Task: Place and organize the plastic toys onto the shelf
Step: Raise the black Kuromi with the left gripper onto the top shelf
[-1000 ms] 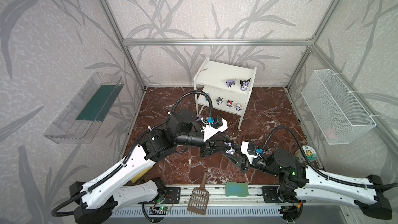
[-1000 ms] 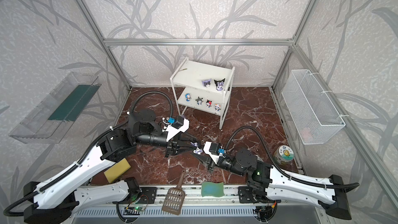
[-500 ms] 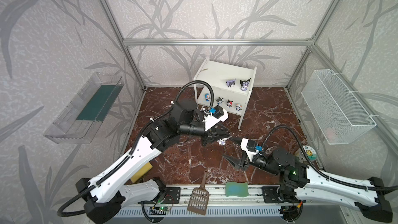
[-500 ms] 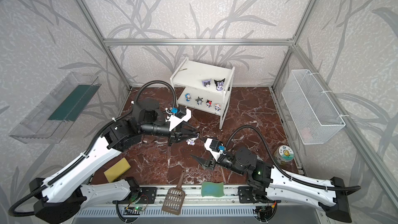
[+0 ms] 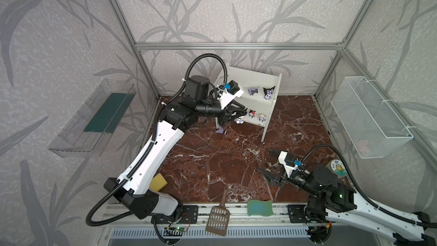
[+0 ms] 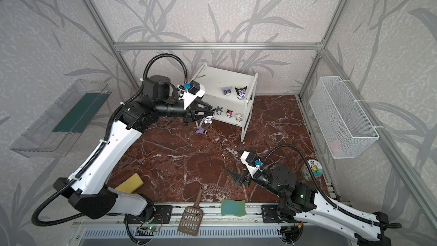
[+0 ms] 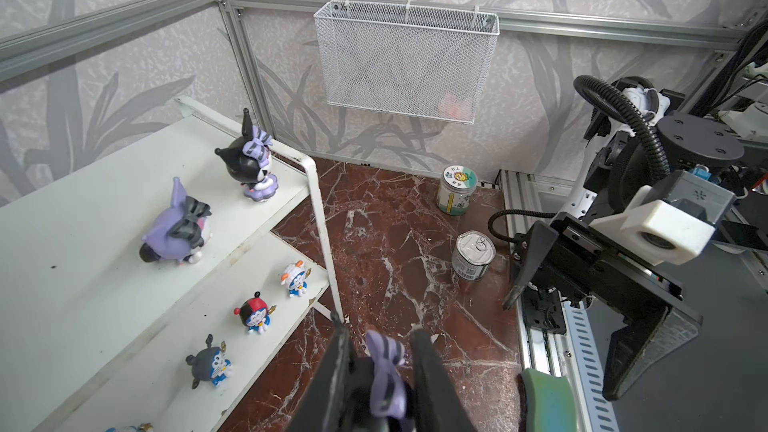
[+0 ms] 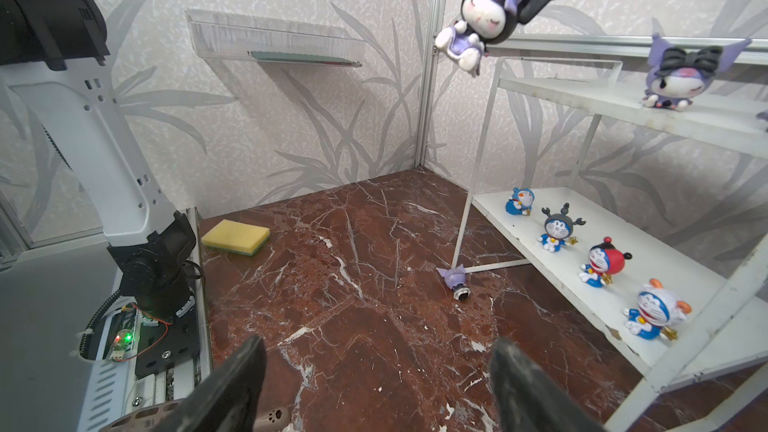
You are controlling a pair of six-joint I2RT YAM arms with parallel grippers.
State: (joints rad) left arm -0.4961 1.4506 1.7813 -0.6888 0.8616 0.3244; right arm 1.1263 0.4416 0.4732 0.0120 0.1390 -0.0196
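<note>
Robot test cell in a lab, dressed as a home corner. Boxed in by aluminium profile frame (image 5: 236,46) and leaf-print wall panels (image 5: 212,8). Marble-look floor (image 5: 212,157). Arm bases (image 5: 144,205) bolted to slotted rail (image 5: 236,211) along near edge, bare circuit board (image 5: 177,229) wired below.

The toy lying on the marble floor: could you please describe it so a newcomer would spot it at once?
Find the white shelf at the back wall and follow its front left leg down. At its foot, on the marble floor, lies a purple figurine, toppled over; it is the only toy on the floor.
</note>
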